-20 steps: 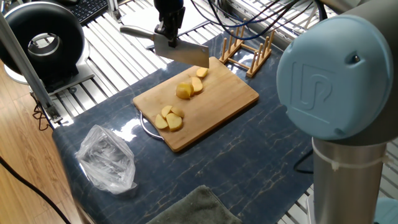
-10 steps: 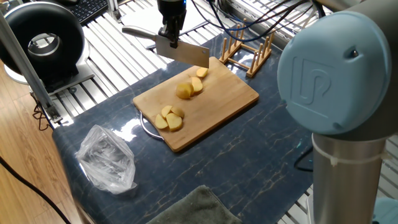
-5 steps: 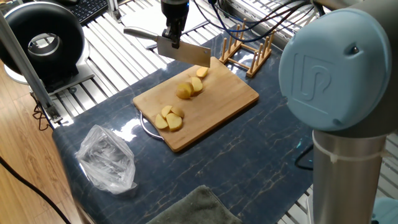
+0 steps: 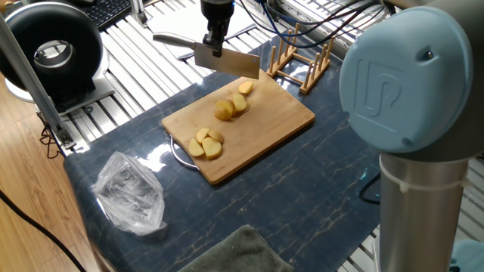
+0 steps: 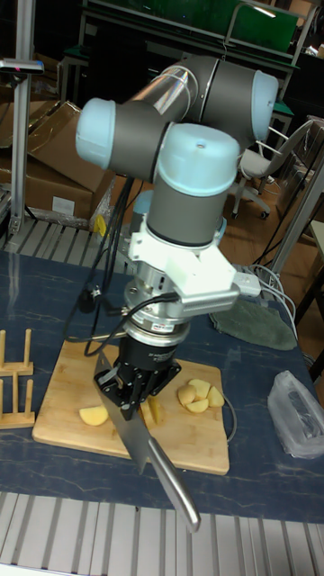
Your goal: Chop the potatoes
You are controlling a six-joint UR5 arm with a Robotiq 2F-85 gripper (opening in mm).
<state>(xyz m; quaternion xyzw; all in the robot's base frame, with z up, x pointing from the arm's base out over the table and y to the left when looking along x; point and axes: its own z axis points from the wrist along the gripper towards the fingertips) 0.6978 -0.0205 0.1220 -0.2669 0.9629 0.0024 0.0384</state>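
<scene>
UR5 arm (image 4: 412, 83) fills the 3 o'clock side of the fixed view, embossed UR logo on its blue joint cap, no other readable text. Dark marbled counter (image 4: 302, 189) carries a bamboo board (image 4: 272, 121) at centre. Wooden rack (image 4: 301, 62) just off the board's 1 o'clock corner; black round device (image 4: 53, 49) at 10 o'clock; crumpled clear plastic bag (image 4: 130, 193) at 8 o'clock; grey-green cloth (image 4: 234, 253) at 6 o'clock. End effector (image 4: 215, 39) at 12 o'clock is clamped on a cleaver (image 4: 225, 64), blade hanging above the board's far edge, handle sticking out toward 9 o'clock. Potatoes (image 4: 225, 109) lie on the board: one cluster mid-board, one piece (image 4: 246, 88) nearer the blade, another cluster (image 4: 205, 143) toward 7 o'clock. Tall fixed view shows the same cleaver (image 5: 135, 432) over the board (image 5: 63, 405).
</scene>
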